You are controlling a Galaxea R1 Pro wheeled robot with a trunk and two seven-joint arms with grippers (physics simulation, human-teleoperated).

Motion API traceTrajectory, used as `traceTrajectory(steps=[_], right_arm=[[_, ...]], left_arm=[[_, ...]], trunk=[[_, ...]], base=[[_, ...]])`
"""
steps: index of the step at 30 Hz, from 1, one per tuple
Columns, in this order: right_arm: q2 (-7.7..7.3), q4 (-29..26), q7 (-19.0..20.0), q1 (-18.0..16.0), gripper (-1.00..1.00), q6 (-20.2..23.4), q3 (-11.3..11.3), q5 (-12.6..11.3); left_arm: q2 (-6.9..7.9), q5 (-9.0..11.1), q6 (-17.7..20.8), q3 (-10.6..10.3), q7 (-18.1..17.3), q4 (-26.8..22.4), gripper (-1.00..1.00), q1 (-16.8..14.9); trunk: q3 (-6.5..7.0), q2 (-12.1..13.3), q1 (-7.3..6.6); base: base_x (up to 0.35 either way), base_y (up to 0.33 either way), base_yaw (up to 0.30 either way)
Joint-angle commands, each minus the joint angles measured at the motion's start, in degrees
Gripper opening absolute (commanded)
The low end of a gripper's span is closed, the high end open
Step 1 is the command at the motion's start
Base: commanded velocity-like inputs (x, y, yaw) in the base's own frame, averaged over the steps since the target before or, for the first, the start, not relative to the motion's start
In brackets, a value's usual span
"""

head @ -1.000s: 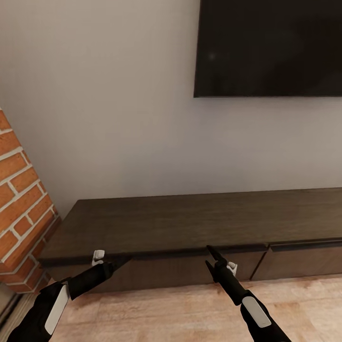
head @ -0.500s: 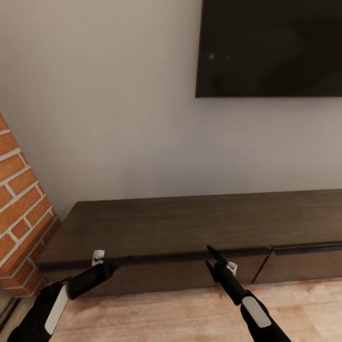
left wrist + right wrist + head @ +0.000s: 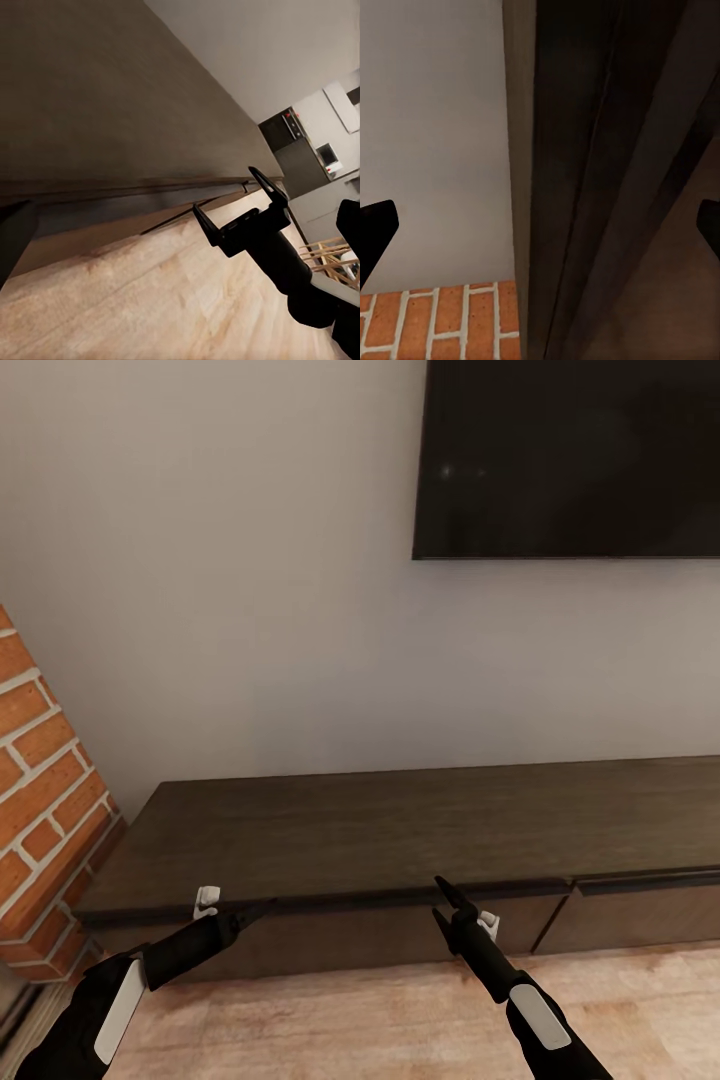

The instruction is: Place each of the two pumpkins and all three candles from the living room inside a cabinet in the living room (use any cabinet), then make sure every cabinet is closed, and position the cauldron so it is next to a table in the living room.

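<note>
Against the white wall (image 3: 250,610), below the black TV (image 3: 570,460), the cabinet (image 3: 400,830) runs along the wood floor (image 3: 350,1010) with the brick column (image 3: 45,810) at its left end. Its drawer fronts look flush and shut, the seam between two of them sitting to the right of the right pincer (image 3: 450,900). That right pincer hovers just before the front lip of the top, its two fingers apart and holding nothing, as the left wrist view also shows (image 3: 240,199). The left pincer (image 3: 255,910) points at the same lip farther left; its finger ends lie at the far edges of its own wrist view, so it too appears spread and empty. No pumpkins, candles or cauldron can be seen from where the robot stands. The drawer fronts are handle-less, stiff wood, so the likeliest purchase is the shadowed groove under the overhanging top, hooking a finger behind the upper edge and pulling straight out. A wide drawer will probably drag heavily and could skew if pulled from one corner, so a hold near the middle of its front seems safest.
</note>
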Motion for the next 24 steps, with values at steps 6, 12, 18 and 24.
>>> traceTrajectory(steps=[6,12,18,24], right_arm=[[0.05,0.02,0.06,-0.03,1.0,0.5,-0.24,-0.32],[0.05,0.04,0.04,-0.03,1.0,0.5,-0.24,-0.32],[0.05,0.05,-0.01,-0.03,1.0,0.5,-0.24,-0.32],[0.05,0.1,-0.07,-0.03,1.0,0.5,-0.24,-0.32]], left_arm=[[0.01,0.24,0.5,0.02,-0.1,-0.02,1.0,-0.02],[0.01,0.24,0.49,0.02,-0.11,0.03,1.0,-0.02],[0.01,0.24,0.46,0.02,-0.09,0.05,1.0,-0.02],[0.01,0.24,0.46,0.02,-0.06,0.06,1.0,-0.02]], trunk=[[-0.05,-0.02,-0.01],[-0.05,-0.02,-0.01],[-0.05,-0.02,-0.01],[-0.05,-0.02,-0.01]], base=[[0.0,0.0,0.0],[0.0,0.0,0.0],[0.0,0.0,0.0],[0.0,0.0,0.0]])
